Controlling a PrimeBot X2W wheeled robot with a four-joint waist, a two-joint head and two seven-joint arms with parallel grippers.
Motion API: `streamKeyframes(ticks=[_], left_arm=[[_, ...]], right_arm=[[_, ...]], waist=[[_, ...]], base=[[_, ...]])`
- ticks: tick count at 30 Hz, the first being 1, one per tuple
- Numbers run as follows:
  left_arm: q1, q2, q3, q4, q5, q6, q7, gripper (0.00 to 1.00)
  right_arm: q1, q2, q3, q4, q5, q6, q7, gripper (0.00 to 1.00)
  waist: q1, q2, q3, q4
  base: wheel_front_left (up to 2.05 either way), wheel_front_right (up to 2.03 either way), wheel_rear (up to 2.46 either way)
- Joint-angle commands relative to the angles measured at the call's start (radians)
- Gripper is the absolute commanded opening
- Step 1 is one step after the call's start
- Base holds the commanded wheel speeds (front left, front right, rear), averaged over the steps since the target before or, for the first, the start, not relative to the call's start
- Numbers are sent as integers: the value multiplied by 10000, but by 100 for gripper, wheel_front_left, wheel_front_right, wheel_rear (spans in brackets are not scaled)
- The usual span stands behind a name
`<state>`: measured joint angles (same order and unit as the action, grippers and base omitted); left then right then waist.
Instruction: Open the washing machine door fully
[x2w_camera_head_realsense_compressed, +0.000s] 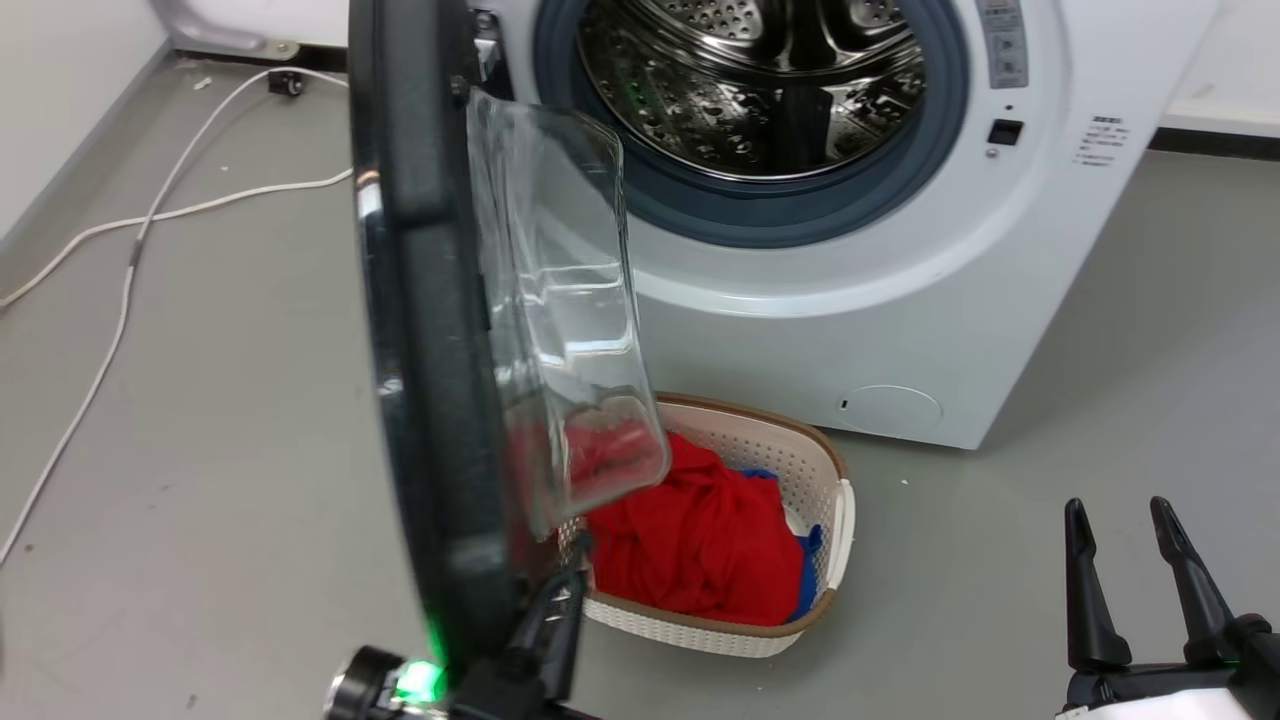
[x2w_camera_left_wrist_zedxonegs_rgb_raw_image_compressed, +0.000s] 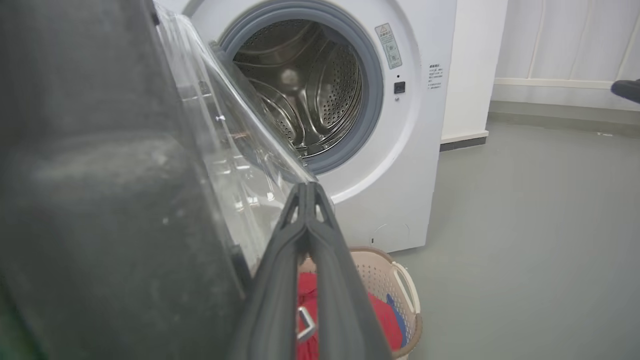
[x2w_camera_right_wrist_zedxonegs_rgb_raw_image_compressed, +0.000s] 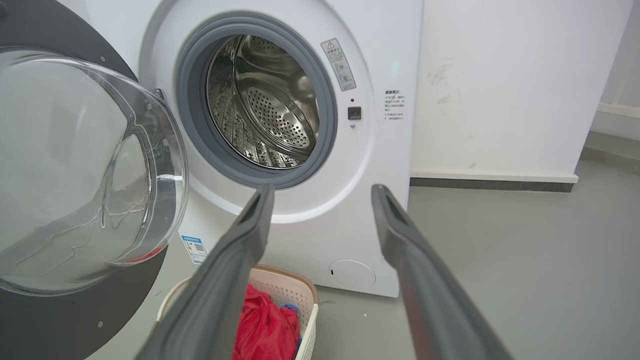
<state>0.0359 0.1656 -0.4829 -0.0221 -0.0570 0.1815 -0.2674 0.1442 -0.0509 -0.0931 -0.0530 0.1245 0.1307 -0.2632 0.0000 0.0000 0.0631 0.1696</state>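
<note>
The washing machine (x2w_camera_head_realsense_compressed: 800, 330) stands with its steel drum (x2w_camera_head_realsense_compressed: 760, 80) exposed. The washing machine door (x2w_camera_head_realsense_compressed: 420, 300) swings out towards me, edge-on in the head view, its clear glass bowl (x2w_camera_head_realsense_compressed: 560, 320) facing the machine. My left gripper (x2w_camera_head_realsense_compressed: 572, 560) is at the door's lower rim on the inner side, beside the bowl. In the left wrist view its fingers (x2w_camera_left_wrist_zedxonegs_rgb_raw_image_compressed: 307, 192) meet at the tips with nothing between them, and the door (x2w_camera_left_wrist_zedxonegs_rgb_raw_image_compressed: 100, 200) stands close on their left. My right gripper (x2w_camera_head_realsense_compressed: 1117, 505) hangs open at the lower right, away from the door, with fingers (x2w_camera_right_wrist_zedxonegs_rgb_raw_image_compressed: 250, 235) spread.
A white laundry basket (x2w_camera_head_realsense_compressed: 835, 500) holding red cloth (x2w_camera_head_realsense_compressed: 700, 540) sits on the floor below the door and drum. White cables (x2w_camera_head_realsense_compressed: 130, 260) trail over the grey floor at the left. A small round service cover (x2w_camera_head_realsense_compressed: 890, 410) is low on the machine's front.
</note>
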Motion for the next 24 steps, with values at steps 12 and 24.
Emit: streamKeyframes(ticks=[12, 24], left_arm=[[651, 762, 1962, -135, -551, 785, 39, 0], [786, 1407, 3857, 27, -1021, 1170, 40, 0]], right_arm=[[13, 13, 17, 5, -36, 1, -22, 100], [-229, 13, -9, -84, -163, 1, -22, 100]], waist=[[0, 0, 70, 607], [0, 0, 408, 592]], base=[[0, 0, 0], [0, 0, 0]])
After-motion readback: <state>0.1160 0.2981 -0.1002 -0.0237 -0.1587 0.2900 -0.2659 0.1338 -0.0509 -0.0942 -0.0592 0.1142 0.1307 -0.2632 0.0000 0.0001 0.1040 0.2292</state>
